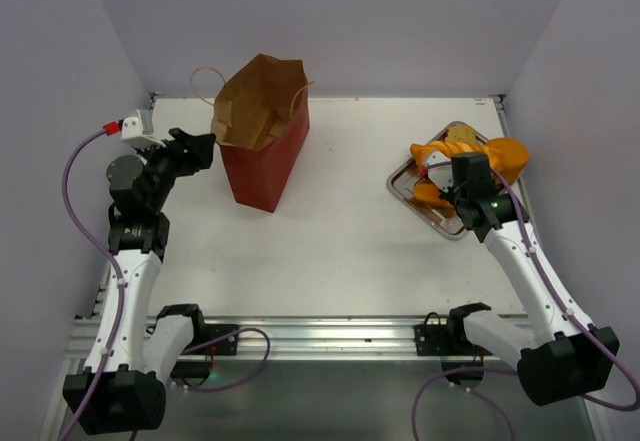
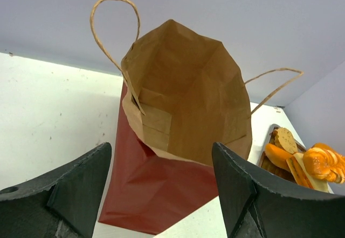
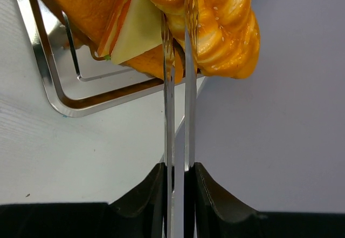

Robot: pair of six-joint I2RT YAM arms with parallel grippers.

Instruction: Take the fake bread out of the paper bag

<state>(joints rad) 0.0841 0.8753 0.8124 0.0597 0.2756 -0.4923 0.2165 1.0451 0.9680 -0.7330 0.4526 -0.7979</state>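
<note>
A: While left gripper point(image 2: 160, 149) sits spread wide, holding nothing, just beside the bag point(image 1: 262, 151), what's right doing?
B: Narrow. The right gripper point(image 3: 179, 168) is clamped on two thin metal strips point(image 3: 168, 114); their tips meet a glossy twisted bun point(image 3: 226, 27) over the shiny steel tray point(image 3: 48, 81).
A: Bag?
B: Upright on the table point(image 1: 350, 231), far left, mouth open. Red outside, creased brown kraft inside, thin loop handles point(image 2: 110, 27).

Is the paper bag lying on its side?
No, the paper bag stands upright on its base, with its open mouth facing up.
</note>
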